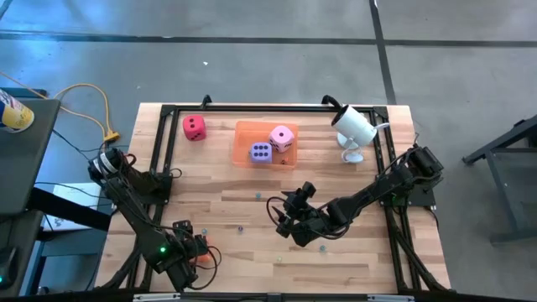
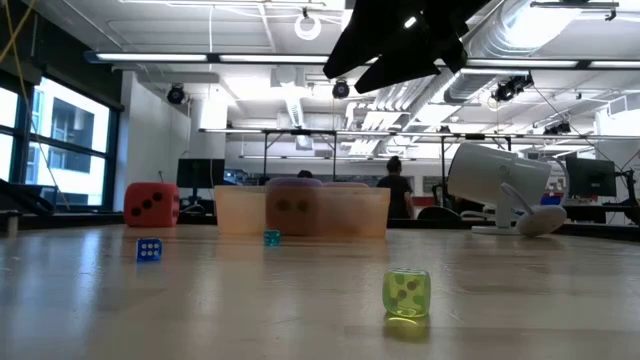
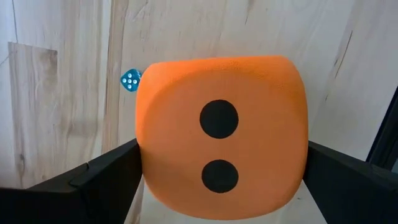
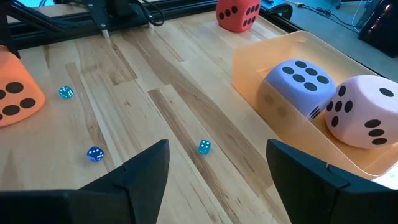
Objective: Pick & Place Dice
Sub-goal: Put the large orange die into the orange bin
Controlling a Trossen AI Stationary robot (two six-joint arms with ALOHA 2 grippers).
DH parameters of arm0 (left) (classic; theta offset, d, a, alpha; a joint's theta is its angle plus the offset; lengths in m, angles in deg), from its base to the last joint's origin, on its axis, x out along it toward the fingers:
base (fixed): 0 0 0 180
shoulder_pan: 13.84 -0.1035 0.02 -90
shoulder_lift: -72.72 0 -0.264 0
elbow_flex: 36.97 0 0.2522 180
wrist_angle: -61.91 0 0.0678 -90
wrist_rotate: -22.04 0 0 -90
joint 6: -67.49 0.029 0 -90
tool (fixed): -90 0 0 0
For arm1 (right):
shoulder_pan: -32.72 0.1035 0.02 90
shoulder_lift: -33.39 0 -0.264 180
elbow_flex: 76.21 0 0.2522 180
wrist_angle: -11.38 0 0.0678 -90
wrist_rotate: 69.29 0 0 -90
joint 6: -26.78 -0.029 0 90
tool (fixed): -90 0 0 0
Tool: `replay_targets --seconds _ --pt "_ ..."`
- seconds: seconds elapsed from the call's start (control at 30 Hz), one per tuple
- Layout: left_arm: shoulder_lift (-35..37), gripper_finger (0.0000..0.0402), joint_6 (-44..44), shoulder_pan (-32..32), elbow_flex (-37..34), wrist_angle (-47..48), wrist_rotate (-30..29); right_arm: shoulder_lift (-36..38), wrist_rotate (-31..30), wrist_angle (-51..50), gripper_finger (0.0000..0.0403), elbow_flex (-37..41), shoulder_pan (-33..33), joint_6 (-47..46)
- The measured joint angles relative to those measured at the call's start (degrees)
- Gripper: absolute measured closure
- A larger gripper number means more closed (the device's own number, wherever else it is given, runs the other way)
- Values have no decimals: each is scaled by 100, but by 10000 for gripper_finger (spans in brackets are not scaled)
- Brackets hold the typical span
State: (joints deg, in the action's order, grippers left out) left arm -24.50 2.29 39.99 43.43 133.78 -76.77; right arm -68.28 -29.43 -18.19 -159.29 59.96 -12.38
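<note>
An orange die (image 3: 221, 134) with two dark pips facing the camera sits between the fingers of my left gripper (image 1: 190, 255) near the table's near left corner; it also shows in the right wrist view (image 4: 13, 96). A purple die (image 1: 261, 152) and a light pink die (image 1: 282, 137) lie in the translucent orange tray (image 1: 243, 134). A red die (image 1: 195, 127) rests on the table at the far left. My right gripper (image 1: 287, 216) hovers open and empty over the table's middle, nearer than the tray. My left gripper is wide open, with the orange die between its two fingers. The fingers (image 3: 106, 177) slant down toward the table. The die rests on the wood.
Several tiny dice lie on the wood: blue ones (image 4: 94, 154) (image 4: 204, 147) (image 4: 65, 93) and a green one (image 2: 406, 293). A white camera-like device (image 1: 352, 126) stands at the far right. A black frame (image 1: 168, 113) borders the table. A person (image 2: 396, 190) stands far behind.
</note>
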Motion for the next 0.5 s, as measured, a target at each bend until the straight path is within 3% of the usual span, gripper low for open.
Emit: replay_targets --seconds 0.2,0.5 --pt "-5 9 46 25 -16 -163 -177 0 -1 22 145 0 0 0" --pt "-23 9 -19 449 -16 -292 -1217 0 -1 24 145 0 -31 -11"
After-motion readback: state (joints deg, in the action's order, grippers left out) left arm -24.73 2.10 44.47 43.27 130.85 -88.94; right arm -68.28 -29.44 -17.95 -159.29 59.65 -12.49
